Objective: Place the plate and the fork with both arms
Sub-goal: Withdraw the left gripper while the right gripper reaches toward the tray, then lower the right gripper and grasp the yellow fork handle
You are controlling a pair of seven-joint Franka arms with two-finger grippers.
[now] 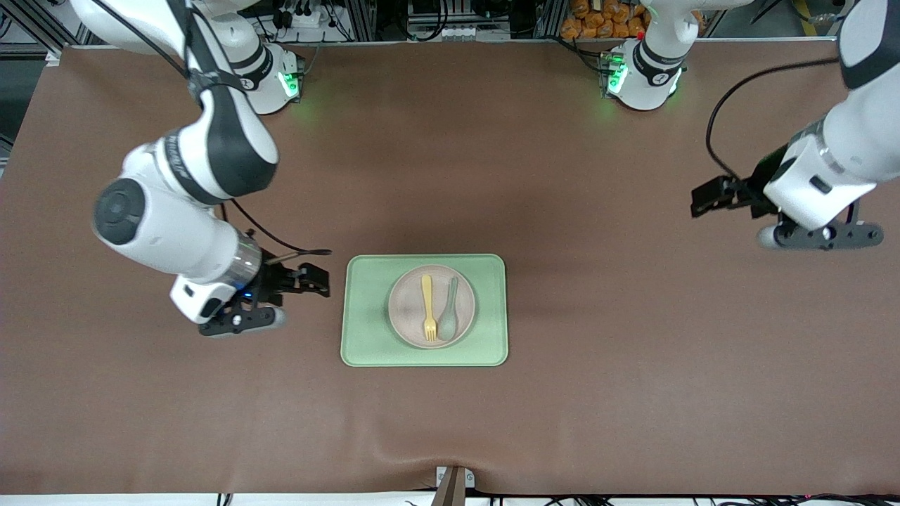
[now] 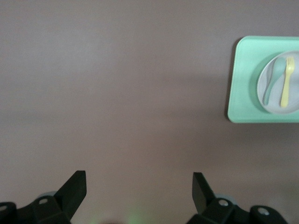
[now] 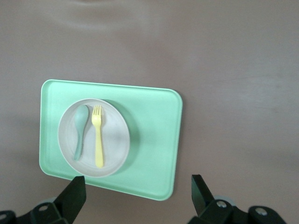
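Note:
The off-white plate (image 1: pixel 404 309) sits in the middle of a light-green tray (image 1: pixel 365 337). The pale-yellow fork (image 1: pixel 428 306) lies on the plate beside a grey-green spoon (image 1: pixel 450 313). My right gripper (image 1: pixel 242 321) is open and empty, up over the brown mat just beside the tray, toward the right arm's end. Its wrist view shows the plate (image 3: pixel 114 140) and fork (image 3: pixel 98 140) ahead of the gripper (image 3: pixel 138 177). My left gripper (image 1: pixel 821 237) is open and empty over bare mat toward the left arm's end, well away from the tray. Its wrist view (image 2: pixel 138 176) catches the fork (image 2: pixel 286 84) at the edge.
A brown mat (image 1: pixel 633 351) covers the whole table. The tray (image 3: pixel 154 140) is the only thing standing on it, in the middle and toward the front camera. The arm bases stand along the table edge farthest from the front camera.

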